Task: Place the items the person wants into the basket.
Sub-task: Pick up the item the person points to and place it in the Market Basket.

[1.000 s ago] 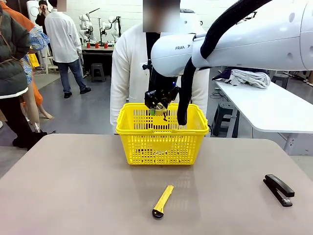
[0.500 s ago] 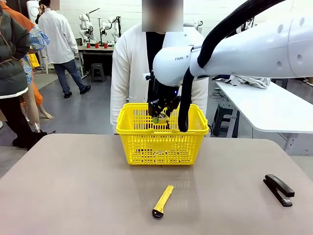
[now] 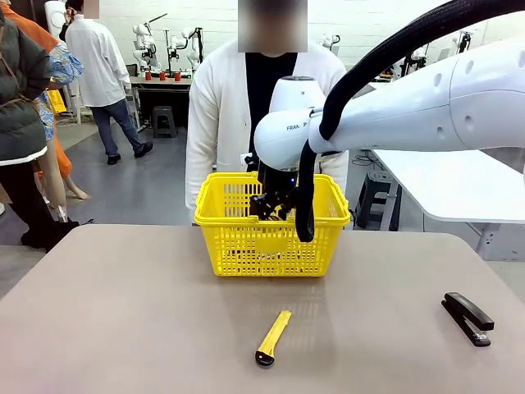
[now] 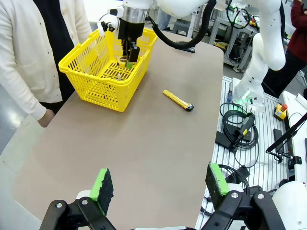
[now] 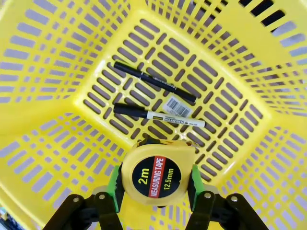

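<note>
Since the earlier frames the right arm (image 3: 426, 103) had been lowered, so that the right gripper (image 3: 271, 209) was sunk inside the basket (image 3: 271, 246) rather than poised above its rim. "FRA" could be read on the arm's white housing; the rest of the word was hidden behind the black cable. The person (image 3: 221, 107) in the white cardigan was seen standing just behind the basket, which sat toward the table's (image 3: 123, 312) far edge. The gripper's fingertips were screened by the basket's near wall in the front view.

In the right wrist view the green pads (image 5: 114, 184) were seen clamped on either side of the round yellow tape measure (image 5: 156, 175), held above the basket floor (image 5: 206, 81). Its black label read "2m" and "12.5mm", and its red band "MEASURING TAPE". Two markers lay on the floor side by side and apart: the black marker (image 5: 154, 81) farther from the gripper, the white and black marker (image 5: 160, 116) nearer, its barrel print too small to be read. A small barcode sticker (image 5: 175, 108) was seen between them.

The left gripper (image 4: 160, 184) was held with its fingers wide apart over the table's bare end, gripping nothing. The yellow utility knife (image 3: 273, 336) and the black stapler (image 3: 467, 318) lay on the table, well apart.
</note>
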Tool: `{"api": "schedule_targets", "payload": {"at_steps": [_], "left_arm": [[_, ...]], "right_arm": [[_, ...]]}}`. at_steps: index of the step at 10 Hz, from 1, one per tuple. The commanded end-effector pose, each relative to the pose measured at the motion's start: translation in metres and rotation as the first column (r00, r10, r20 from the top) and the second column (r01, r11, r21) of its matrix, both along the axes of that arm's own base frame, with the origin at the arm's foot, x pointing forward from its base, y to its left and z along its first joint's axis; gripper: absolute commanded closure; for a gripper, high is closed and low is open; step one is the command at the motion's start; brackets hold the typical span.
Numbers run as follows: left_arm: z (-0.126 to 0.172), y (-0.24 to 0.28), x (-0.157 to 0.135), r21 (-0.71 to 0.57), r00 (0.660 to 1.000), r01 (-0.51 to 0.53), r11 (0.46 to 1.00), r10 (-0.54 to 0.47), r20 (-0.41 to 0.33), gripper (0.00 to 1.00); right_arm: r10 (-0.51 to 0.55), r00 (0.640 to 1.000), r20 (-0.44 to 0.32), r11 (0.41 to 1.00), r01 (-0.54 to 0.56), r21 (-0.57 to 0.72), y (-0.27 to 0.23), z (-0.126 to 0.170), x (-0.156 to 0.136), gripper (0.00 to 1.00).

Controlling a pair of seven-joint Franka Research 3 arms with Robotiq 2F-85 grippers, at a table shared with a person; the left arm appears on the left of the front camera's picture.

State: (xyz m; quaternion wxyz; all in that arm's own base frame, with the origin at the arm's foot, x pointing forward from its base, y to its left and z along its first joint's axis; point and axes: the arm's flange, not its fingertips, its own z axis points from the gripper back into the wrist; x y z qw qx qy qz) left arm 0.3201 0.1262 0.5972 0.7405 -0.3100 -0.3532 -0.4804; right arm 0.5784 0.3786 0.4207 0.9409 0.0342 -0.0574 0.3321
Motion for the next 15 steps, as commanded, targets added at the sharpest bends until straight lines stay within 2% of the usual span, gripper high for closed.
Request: {"api": "schedule_targets", "payload": {"at_steps": [1,2,3,10,11,12,14,15], "left_arm": [[0.001,0.001,-0.001,-0.002,1.000,0.004,1.000,-0.004,0.008,0.00],[0.001,0.001,-0.001,-0.002,1.000,0.004,1.000,-0.004,0.008,0.00],[0.001,0.001,-0.001,-0.002,1.000,0.004,1.000,-0.004,0.008,0.00],[0.001,0.001,-0.001,-0.002,1.000,0.004,1.000,-0.004,0.008,0.00],[0.001,0.001,-0.001,-0.002,1.000,0.004,1.000,-0.004,0.008,0.00],[0.001,0.001,-0.001,-0.002,1.000,0.004,1.000,-0.004,0.008,0.00],[0.001,0.001,-0.001,-0.002,1.000,0.004,1.000,-0.004,0.008,0.00],[0.001,0.001,-0.001,-0.002,1.000,0.004,1.000,-0.004,0.008,0.00]], "right_arm": [[-0.003,1.000,-0.030,1.000,0.003,-0.009,-0.005,-0.005,0.005,0.37],[0.000,0.999,-0.034,1.000,0.000,-0.005,-0.006,-0.007,0.006,0.37],[0.005,1.000,-0.031,1.000,-0.005,0.008,-0.006,-0.004,0.006,0.00],[0.011,1.000,-0.027,0.999,-0.010,0.031,-0.005,0.006,0.006,0.00],[0.011,1.000,-0.026,0.999,-0.010,0.051,-0.008,0.018,0.003,0.00],[-0.001,1.000,-0.025,0.998,0.003,0.069,-0.017,0.045,-0.004,0.00],[0.017,1.000,0.009,0.994,-0.018,0.107,-0.059,0.124,-0.038,0.00],[0.003,0.998,0.056,0.992,-0.010,0.127,-0.087,0.161,-0.059,0.00]]}}
